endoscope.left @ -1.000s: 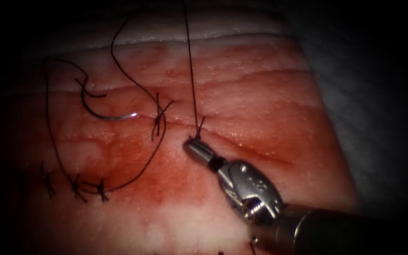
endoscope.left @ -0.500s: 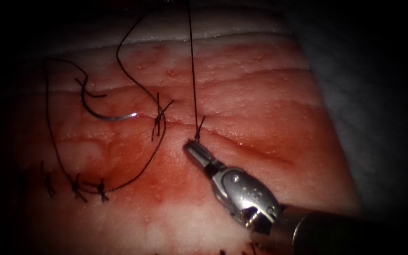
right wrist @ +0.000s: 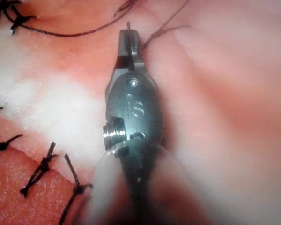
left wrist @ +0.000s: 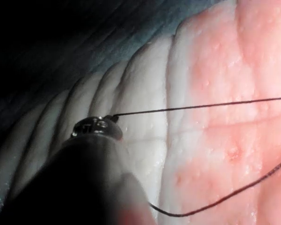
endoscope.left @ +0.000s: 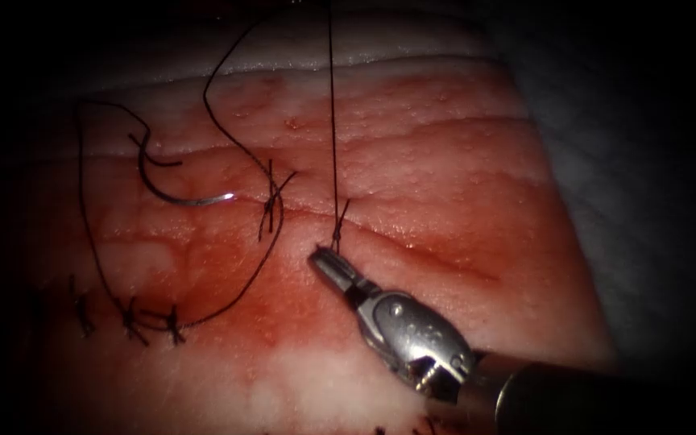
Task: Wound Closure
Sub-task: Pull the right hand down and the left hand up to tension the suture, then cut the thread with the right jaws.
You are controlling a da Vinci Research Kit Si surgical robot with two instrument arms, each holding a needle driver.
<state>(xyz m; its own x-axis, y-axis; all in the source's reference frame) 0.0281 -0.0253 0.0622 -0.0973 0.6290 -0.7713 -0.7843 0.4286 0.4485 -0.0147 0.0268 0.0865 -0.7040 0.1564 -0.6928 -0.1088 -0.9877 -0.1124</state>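
Your needle [endoscope.left: 180,193] lies free on the tissue [endoscope.left: 445,185] at the left centre of the endoscope frame, on the left side of the cut [endoscope.left: 412,242], not driven in and in neither tool. Judge it stiff, light and slippery: take it on the body of the curve, away from the bright tip, or it may swivel in the jaws. The thread [endoscope.left: 333,121] is thin, limp and easily frayed. One strand runs taut and straight from the knot [endoscope.left: 337,231] at the cut to the top edge of the frame, and a slack loop wanders around the needle and down to the finished stitches [endoscope.left: 130,318] at lower left.

Your right tool [endoscope.left: 321,259] comes in from the lower right, its tip just below the knot. In the right wrist view its jaws [right wrist: 129,40] look pressed together with a short dark thread end showing at the tip, so they seem clamped on the thread tail. In the left wrist view the taut strand meets your left tool [left wrist: 113,117] at its tip, so it holds thread there; how its jaws stand you cannot tell.

The tissue is soft and wet with red fluid [endoscope.left: 300,298]. There are no containers here.
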